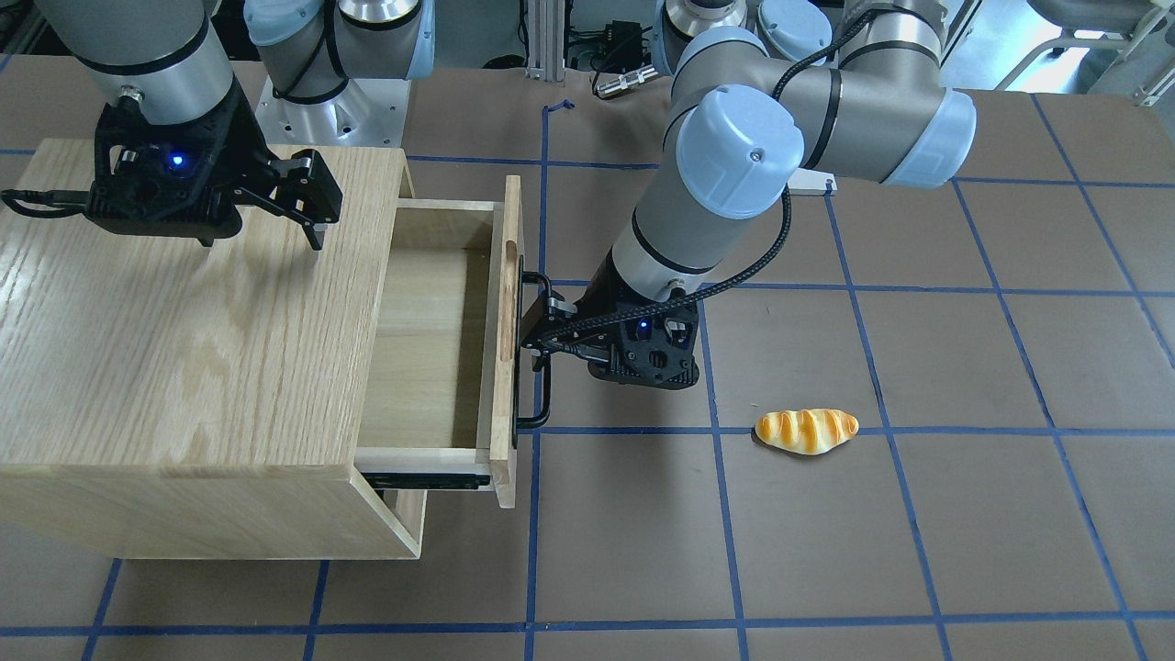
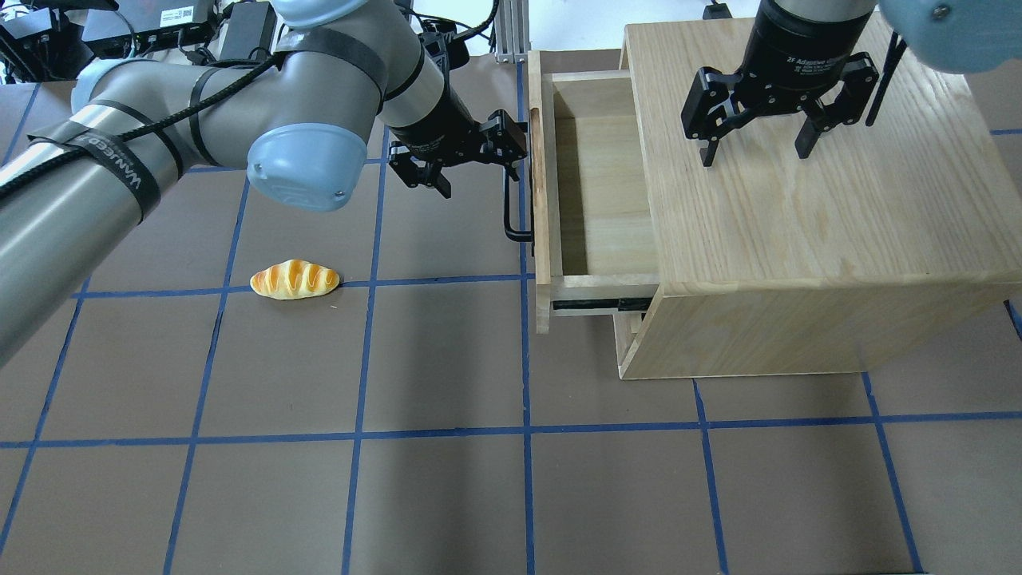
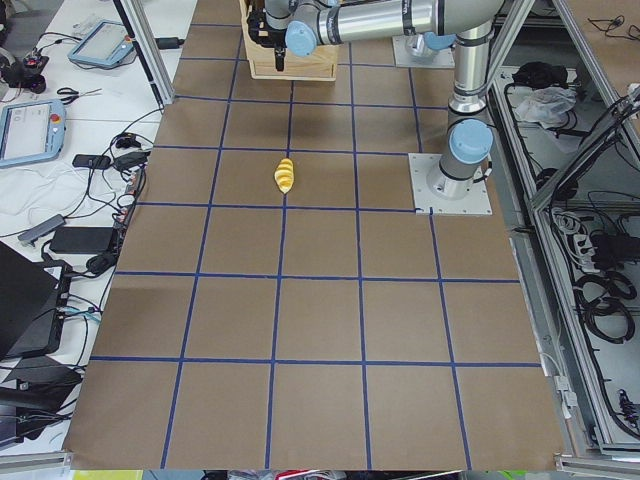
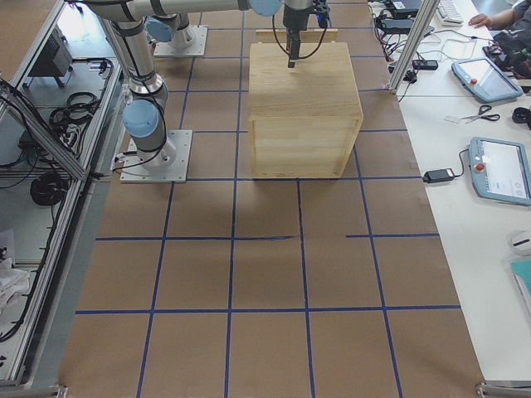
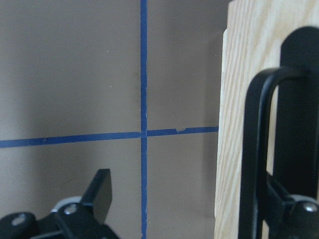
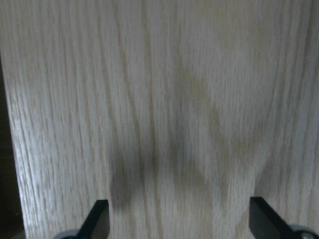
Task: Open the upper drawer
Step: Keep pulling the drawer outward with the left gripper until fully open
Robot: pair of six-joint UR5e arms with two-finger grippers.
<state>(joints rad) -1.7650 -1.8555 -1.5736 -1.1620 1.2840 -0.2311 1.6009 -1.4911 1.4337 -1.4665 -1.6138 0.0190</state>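
Note:
The upper drawer (image 2: 607, 200) of the pale-wood cabinet (image 2: 798, 224) stands pulled out to about half its depth, and it is empty (image 1: 431, 340). Its black bar handle (image 2: 511, 216) faces my left arm. My left gripper (image 2: 473, 164) is open at the handle's middle. In the left wrist view (image 5: 194, 199) the bar (image 5: 254, 149) stands between the two fingers, close to the one by the drawer front. My right gripper (image 2: 754, 152) is open and empty just above the cabinet top (image 6: 182, 219).
A toy bread roll (image 2: 294, 279) lies on the brown table on a blue tape line, left of the drawer; it also shows in the front view (image 1: 806, 431). A black side rail (image 2: 595, 303) shows under the drawer's near side.

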